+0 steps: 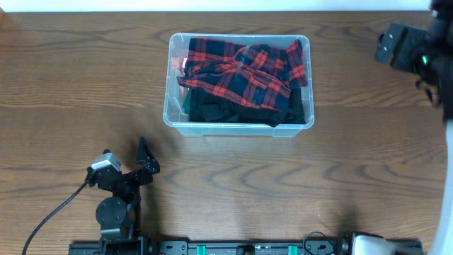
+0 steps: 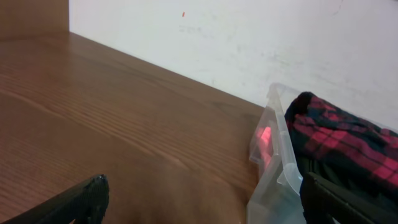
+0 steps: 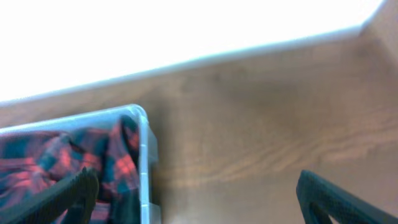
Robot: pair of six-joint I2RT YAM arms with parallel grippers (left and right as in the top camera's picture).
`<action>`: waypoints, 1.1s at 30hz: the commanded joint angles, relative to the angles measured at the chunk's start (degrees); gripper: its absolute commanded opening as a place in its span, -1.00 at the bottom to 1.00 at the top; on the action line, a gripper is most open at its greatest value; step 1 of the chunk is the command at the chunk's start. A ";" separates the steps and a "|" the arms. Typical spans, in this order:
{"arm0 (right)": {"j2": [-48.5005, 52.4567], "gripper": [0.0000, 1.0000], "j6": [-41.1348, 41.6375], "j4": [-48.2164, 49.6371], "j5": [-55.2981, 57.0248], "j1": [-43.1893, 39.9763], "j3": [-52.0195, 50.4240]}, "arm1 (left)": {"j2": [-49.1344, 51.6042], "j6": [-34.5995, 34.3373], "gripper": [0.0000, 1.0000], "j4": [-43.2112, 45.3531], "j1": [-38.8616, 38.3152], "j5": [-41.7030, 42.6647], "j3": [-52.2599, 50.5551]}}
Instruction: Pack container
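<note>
Black left gripper (image 2: pixel 202 198) is hanging released, jaws spread wide, nearest the near-left corner of the clear rectangular plastic container (image 1: pixel 172 85). That container is sitting mid-table, long axis running left to right, holding a red-and-black plaid shirt (image 1: pixel 248 67) over dark cloth (image 1: pixel 212 106). Right gripper (image 3: pixel 196 196) is hovering farther off, likewise spread and empty, with bare wooden table (image 1: pixel 71 85) lying open on both sides.

Cannot see the floor of the container (image 1: pixel 172 92), buried under the plaid shirt (image 1: pixel 244 67) at centre overhead. Cannot make out the right arm (image 1: pixel 417 49), smeared and cut by the upper right edge. Find the right wrist view soft throughout, container clipped at lower left
</note>
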 commanded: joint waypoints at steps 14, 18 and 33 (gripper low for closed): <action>-49.35 0.99 -17.00 44.17 -22.27 0.22 -64.17 | -0.31 1.07 0.96 -2.29 0.33 -0.74 -1.14; -60.22 0.99 -16.81 51.32 -24.46 1.20 -76.32 | -0.31 1.09 0.96 -2.27 0.33 -0.74 -1.14; -74.07 0.99 -7.56 61.55 -6.58 9.05 -98.25 | -0.31 1.09 0.96 -2.27 0.33 -0.74 -1.14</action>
